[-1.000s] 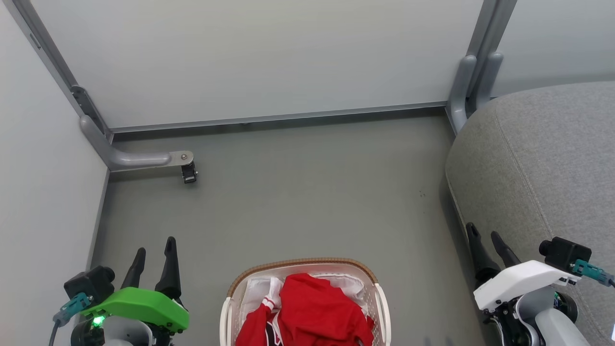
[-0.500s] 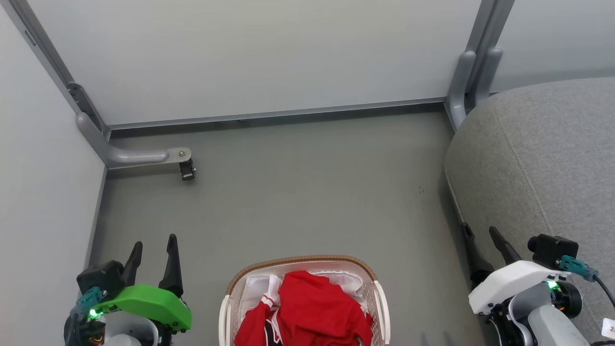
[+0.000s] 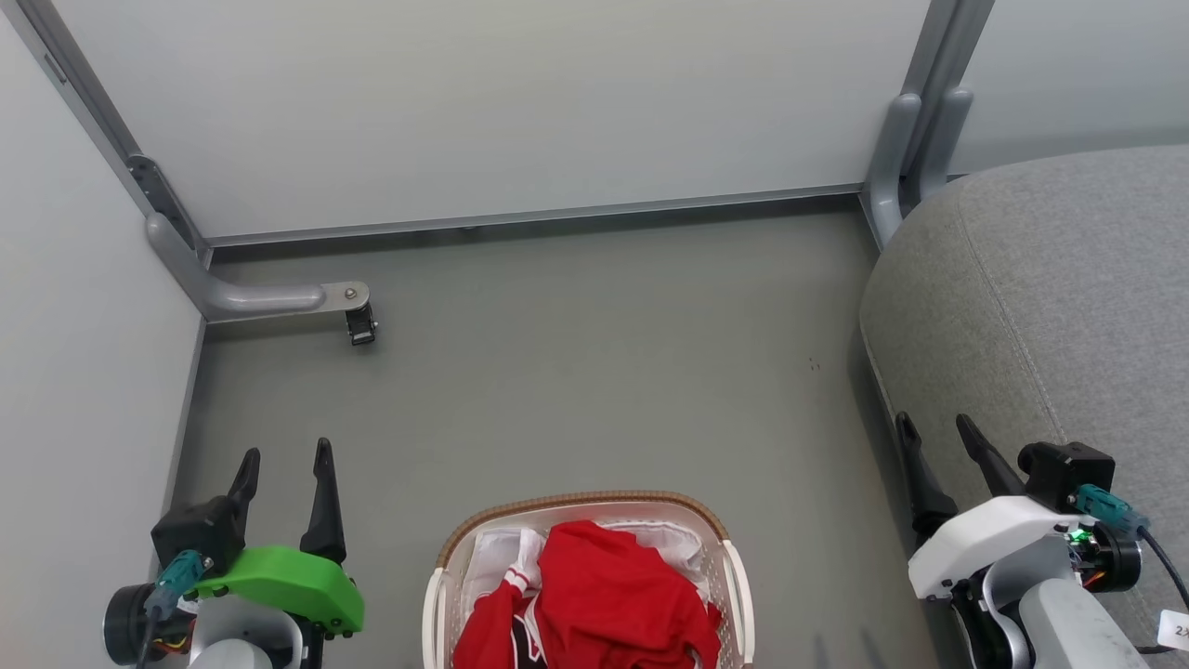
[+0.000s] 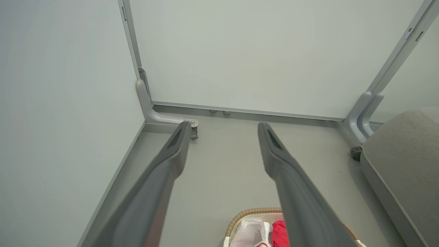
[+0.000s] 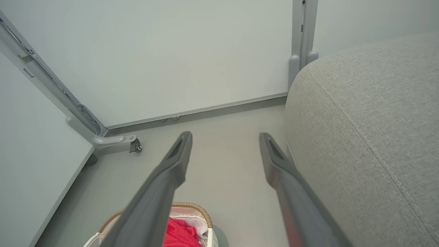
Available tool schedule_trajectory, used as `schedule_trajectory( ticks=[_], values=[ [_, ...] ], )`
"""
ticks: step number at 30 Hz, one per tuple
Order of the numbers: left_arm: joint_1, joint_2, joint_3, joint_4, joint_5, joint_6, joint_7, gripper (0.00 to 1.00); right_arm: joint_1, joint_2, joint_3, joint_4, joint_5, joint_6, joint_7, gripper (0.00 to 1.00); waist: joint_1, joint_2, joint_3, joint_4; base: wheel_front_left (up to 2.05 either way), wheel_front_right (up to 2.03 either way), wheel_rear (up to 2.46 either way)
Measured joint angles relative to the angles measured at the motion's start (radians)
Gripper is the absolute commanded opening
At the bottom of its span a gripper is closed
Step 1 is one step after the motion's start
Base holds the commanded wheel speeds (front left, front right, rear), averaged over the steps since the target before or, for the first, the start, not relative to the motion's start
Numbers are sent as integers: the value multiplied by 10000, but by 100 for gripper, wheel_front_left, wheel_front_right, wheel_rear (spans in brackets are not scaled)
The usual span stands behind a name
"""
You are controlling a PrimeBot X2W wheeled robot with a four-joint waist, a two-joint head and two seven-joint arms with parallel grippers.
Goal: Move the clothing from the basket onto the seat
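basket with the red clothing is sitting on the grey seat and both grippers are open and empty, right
Not quite. The basket stands on the floor, beside the seat, not on it, as the head view shows. The red clothing is in it, and the left gripper and right gripper are open and empty.

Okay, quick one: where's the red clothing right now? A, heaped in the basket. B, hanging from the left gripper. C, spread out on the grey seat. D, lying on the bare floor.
A: the red clothing lies heaped inside the basket. The visible part of the seat carries none, and the left gripper and right gripper are both open and hold nothing.
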Motion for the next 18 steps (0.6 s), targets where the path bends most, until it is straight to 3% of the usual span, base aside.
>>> schedule_trajectory(
  ticks=[18],
  values=[
    [44, -268, 477, 94, 1555, -199, -385, 100, -21, 100, -159, 343, -1444, 0, -380, 100, 0, 0, 77, -56, 0, 0, 0]
  ],
)
